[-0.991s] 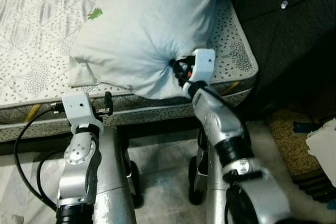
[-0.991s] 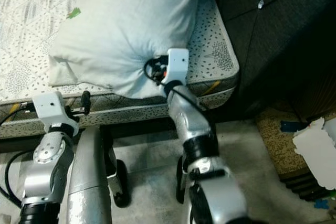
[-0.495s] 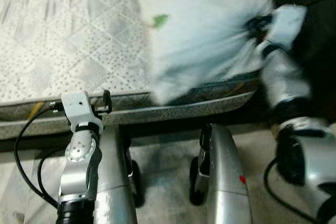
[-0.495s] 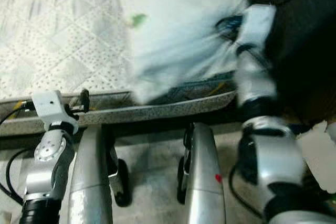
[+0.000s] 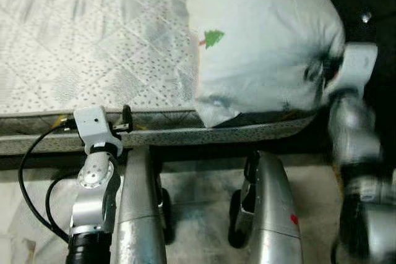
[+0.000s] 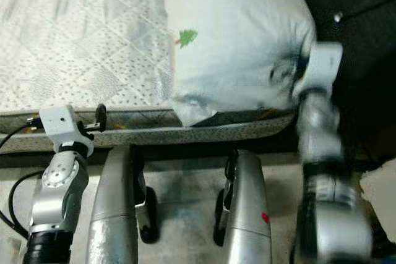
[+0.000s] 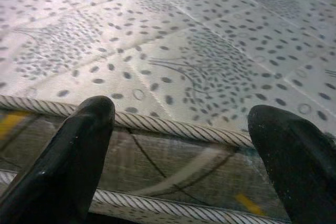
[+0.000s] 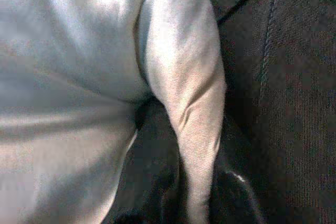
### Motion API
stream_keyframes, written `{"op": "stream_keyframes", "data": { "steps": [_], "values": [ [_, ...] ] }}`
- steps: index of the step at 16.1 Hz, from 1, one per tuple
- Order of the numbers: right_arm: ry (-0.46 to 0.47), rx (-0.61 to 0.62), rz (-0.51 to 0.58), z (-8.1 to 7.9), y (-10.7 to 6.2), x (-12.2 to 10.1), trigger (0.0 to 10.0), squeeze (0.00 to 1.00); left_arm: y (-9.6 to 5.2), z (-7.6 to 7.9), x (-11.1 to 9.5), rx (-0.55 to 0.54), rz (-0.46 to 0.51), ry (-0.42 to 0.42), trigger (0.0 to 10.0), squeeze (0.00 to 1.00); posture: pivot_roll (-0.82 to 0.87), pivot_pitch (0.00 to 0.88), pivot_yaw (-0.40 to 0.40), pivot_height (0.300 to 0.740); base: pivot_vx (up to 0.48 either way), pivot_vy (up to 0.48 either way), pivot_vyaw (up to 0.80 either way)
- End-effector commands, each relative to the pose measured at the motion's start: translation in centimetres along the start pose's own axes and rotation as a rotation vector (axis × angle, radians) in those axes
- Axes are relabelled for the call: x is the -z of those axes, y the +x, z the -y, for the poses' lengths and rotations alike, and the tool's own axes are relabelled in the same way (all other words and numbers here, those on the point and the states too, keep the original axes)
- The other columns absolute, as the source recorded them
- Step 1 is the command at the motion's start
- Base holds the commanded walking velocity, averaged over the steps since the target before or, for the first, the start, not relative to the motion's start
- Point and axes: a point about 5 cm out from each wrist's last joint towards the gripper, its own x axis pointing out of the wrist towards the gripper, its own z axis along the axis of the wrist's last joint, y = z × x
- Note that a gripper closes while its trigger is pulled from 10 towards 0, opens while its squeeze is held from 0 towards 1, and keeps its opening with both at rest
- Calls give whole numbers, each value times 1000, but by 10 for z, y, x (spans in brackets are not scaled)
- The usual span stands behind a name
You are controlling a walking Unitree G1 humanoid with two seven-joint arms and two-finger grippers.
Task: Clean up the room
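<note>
One puffy white pillow [image 5: 266, 47], soft cotton with a small green tree print, sits on the bed's [image 5: 93, 41] quilted, dotted mattress, right side by the dark tufted headboard [image 6: 359, 4]. Right tool [image 5: 322, 75] pinches its fabric; pillow swung rightward since earlier. Left tool [image 7: 178, 145] spread wide at near mattress edge.

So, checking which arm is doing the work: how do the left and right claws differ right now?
The right claw is shut on a fold of the pillow by the dark headboard; the left claw is open, holding nothing, facing the mattress edge. Both have black fingers.
</note>
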Motion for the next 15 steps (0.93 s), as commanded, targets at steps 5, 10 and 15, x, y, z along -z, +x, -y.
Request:
{"op": "stream_keyframes", "data": {
  "steps": [5,10,15],
  "values": [
    [84,-51,-109,-31,-56,42,0,0,1,2,3,17,-8,8,10000,0,70,184,38,498,0,0,0],
    [110,-126,-56,-35,-11,9,0,0,3,1,2,9,-2,11,10000,0,76,182,32,498,0,0,0],
    [17,52,39,29,40,-58,0,0,0,-3,6,-18,-4,14,10000,0,74,175,18,498,0,0,0]
  ]
}}
